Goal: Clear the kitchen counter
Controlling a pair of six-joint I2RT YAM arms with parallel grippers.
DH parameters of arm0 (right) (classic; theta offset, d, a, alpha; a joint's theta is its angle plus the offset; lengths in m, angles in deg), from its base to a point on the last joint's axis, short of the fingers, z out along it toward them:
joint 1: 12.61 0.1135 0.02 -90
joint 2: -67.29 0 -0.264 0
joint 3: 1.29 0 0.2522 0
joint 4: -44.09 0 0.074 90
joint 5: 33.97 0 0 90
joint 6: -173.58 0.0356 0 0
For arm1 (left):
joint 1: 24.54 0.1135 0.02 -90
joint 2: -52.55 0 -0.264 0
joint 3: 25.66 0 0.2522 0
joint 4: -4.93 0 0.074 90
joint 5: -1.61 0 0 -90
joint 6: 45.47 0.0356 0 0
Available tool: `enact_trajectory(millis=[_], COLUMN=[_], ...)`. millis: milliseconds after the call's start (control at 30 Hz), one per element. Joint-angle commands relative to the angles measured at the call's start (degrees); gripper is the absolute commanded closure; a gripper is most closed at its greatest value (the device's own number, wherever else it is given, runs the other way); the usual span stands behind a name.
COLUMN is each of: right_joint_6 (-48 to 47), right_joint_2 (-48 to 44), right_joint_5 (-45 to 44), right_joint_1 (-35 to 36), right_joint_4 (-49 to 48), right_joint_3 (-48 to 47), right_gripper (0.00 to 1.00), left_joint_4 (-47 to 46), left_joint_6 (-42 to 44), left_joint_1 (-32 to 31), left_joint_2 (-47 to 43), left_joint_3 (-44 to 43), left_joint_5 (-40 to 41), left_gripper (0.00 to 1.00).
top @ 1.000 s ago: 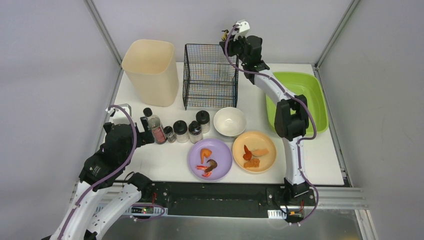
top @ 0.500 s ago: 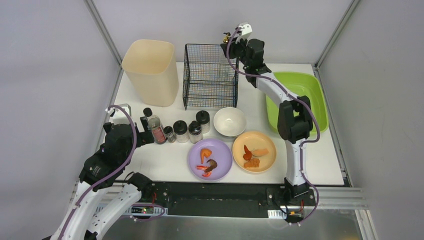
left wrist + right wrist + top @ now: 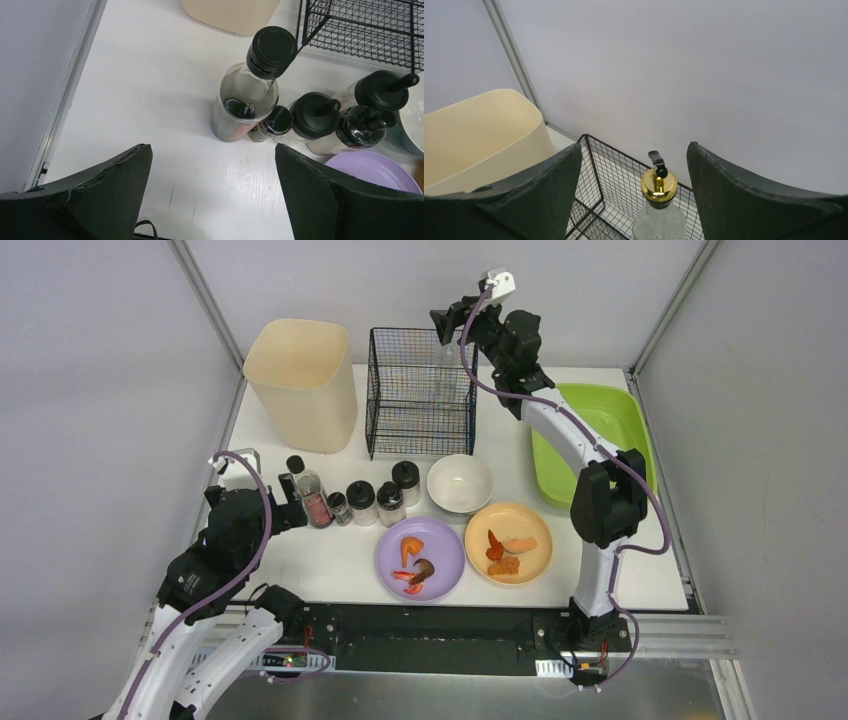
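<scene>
The kitchen counter (image 3: 640, 565) is the white tabletop. On it stand a dark-capped sauce bottle (image 3: 308, 492), several black-lidded spice jars (image 3: 375, 502), a white bowl (image 3: 459, 483), a purple plate (image 3: 385, 565) and an orange plate (image 3: 475, 550), both with food scraps. My left gripper (image 3: 287, 502) is open and empty just left of the sauce bottle (image 3: 247, 95); in the left wrist view the gripper (image 3: 212, 150) hovers over bare counter. My right gripper (image 3: 443, 320) is open high above the wire basket (image 3: 420, 390). A gold-capped glass bottle (image 3: 659, 200) stands in the basket below its fingers (image 3: 634, 147).
A cream bin (image 3: 300, 380) stands at the back left, beside the basket. A lime-green tub (image 3: 625, 420) sits at the right. Grey walls and metal rails frame the counter. The spice jars (image 3: 370, 110) crowd right of the sauce bottle.
My right gripper has risen and tilted back above the basket; the gold cap no longer shows at its fingertips in the top view. The left arm has not moved.
</scene>
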Motion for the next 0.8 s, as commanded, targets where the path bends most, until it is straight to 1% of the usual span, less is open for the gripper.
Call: enact_trajectory(millis=[0,100,267,433,500,600,700,767], right_joint_6=[-2.3,-5.0,-8.4,-8.9,-8.3,-8.3,-9.0,-8.4], right_joint_2=[-8.8,-13.5,-21.3,-27.5,-29.2,-31.3,-31.3,-30.5], right_joint_5=[-2.5,-4.2,-4.6,-2.7,-1.8,-0.8,0.0,-0.3], right_joint_1=[2.5,4.7,9.3,14.7,17.1,21.6,25.7,28.1], right_joint_4=[-2.1,-0.8,5.0,7.0,8.5,7.1,6.6,4.5], right_joint_3=[5.7,11.1,18.4,25.7,27.5,31.5,33.7,34.6], right_gripper=[0.19,0.18,0.15,0.13,0.13,0.13,0.13,0.13], left_joint_4=[-0.3,-0.3,-0.4,-1.0,-1.0,-1.1,-1.3,-1.3], left_joint_6=[1.0,0.9,0.6,0.1,-0.3,-1.1,-1.7,-2.0], left_joint_1=[0.5,0.5,0.8,1.0,1.0,1.0,1.0,1.0], left_joint_2=[-1.1,-1.7,-3.3,-6.1,-7.6,-10.0,-12.3,-13.5], left_joint_3=[-0.1,0.0,-0.1,0.2,0.3,0.5,0.9,1.0], left_joint_5=[-0.5,-0.4,0.7,1.8,3.4,6.0,8.1,9.5], left_gripper=[0.02,0.01,0.01,0.01,0.01,0.01,0.01,0.02])
